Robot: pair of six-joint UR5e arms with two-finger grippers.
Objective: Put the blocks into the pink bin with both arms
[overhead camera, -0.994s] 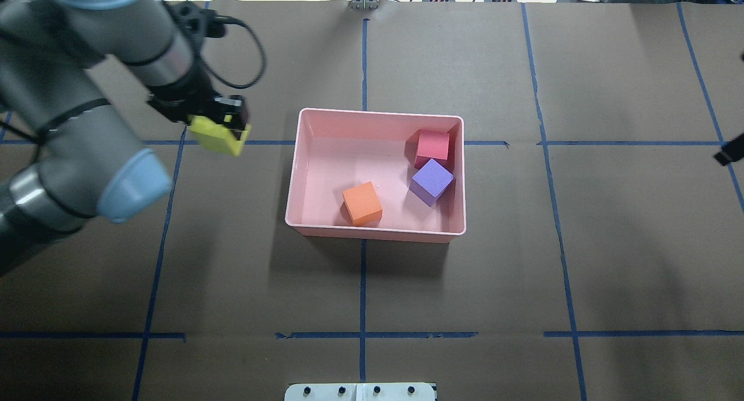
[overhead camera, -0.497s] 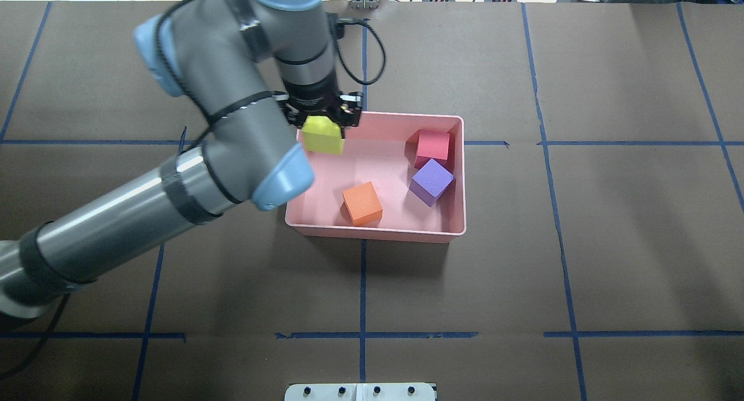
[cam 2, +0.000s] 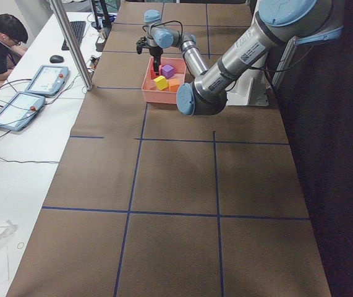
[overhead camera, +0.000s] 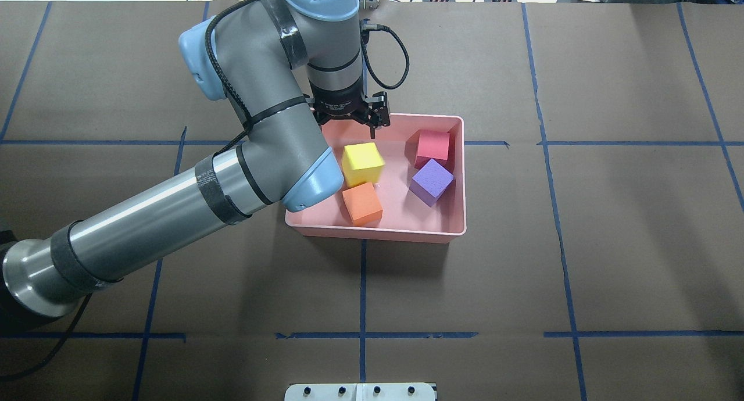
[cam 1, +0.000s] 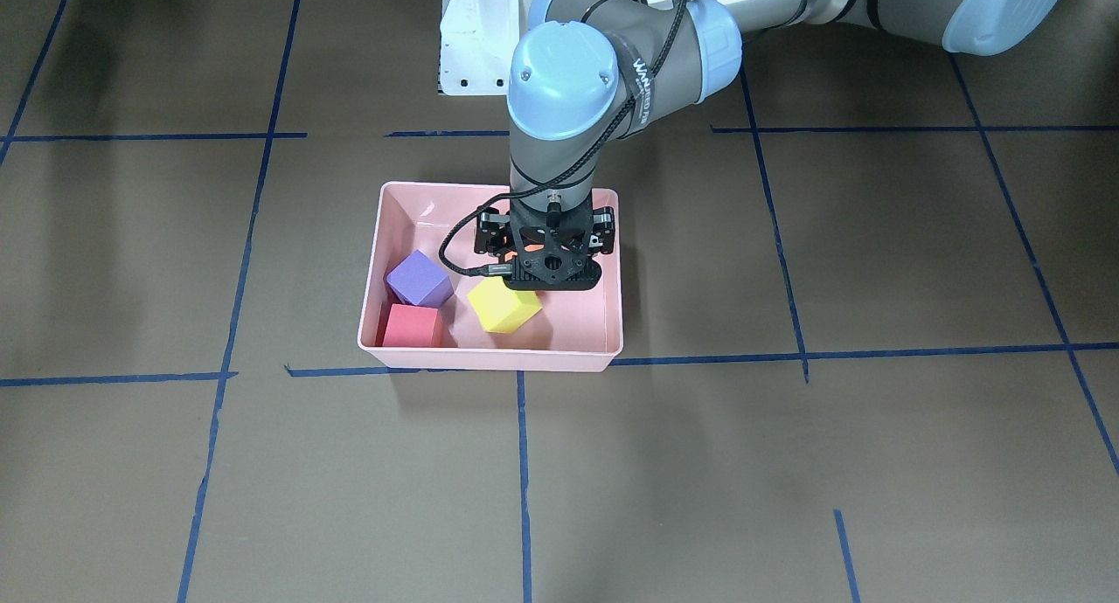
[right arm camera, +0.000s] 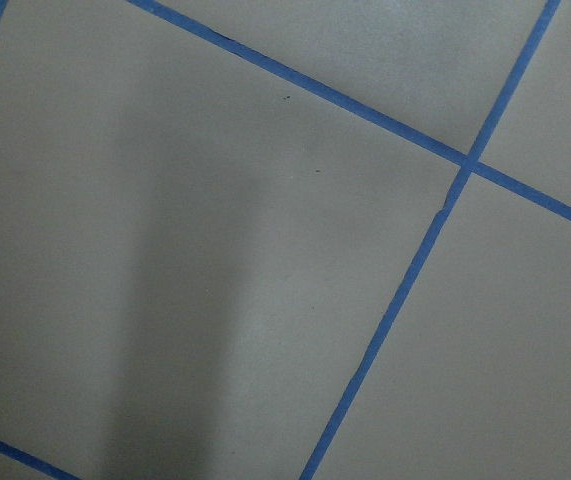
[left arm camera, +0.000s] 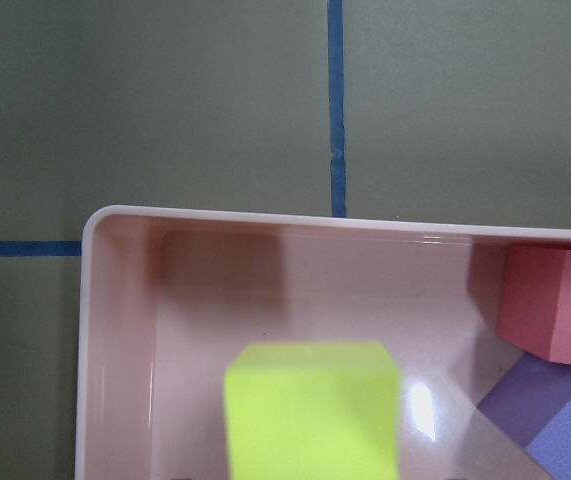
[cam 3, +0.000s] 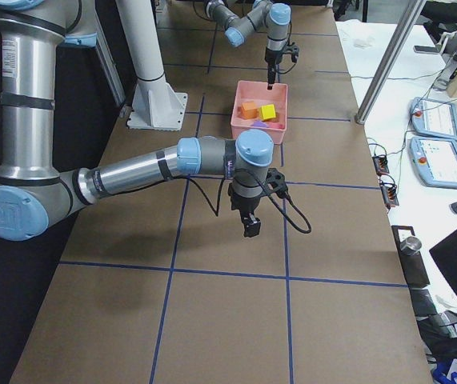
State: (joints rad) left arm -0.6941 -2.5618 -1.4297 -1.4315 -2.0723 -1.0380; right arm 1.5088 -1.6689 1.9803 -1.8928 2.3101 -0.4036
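The pink bin [overhead camera: 378,233] stands mid-table and holds three blocks. The yellow-green block [overhead camera: 362,163] is falling free toward its floor, just behind the orange block [overhead camera: 362,203]. The red block [overhead camera: 433,147] and purple block [overhead camera: 431,181] sit at the bin's right side. My left gripper [overhead camera: 350,125] hangs open and empty over the bin's far edge, above the yellow-green block [cam 1: 503,306]. The left wrist view shows that block [left arm camera: 312,410] below, with no finger on it. My right gripper [cam 3: 250,228] hovers over bare table away from the bin; I cannot tell whether it is open or shut.
Brown paper with blue tape lines [overhead camera: 362,285] covers the table. The white pedestal base [cam 1: 472,52] stands at the robot's side. A metal post [cam 2: 74,49] and an operator [cam 2: 0,43] with tablets are beyond the table's far side.
My left arm swung right from outside the bin to over it and let go of the yellow-green block, which is now falling into the bin. The right gripper left the overhead view.
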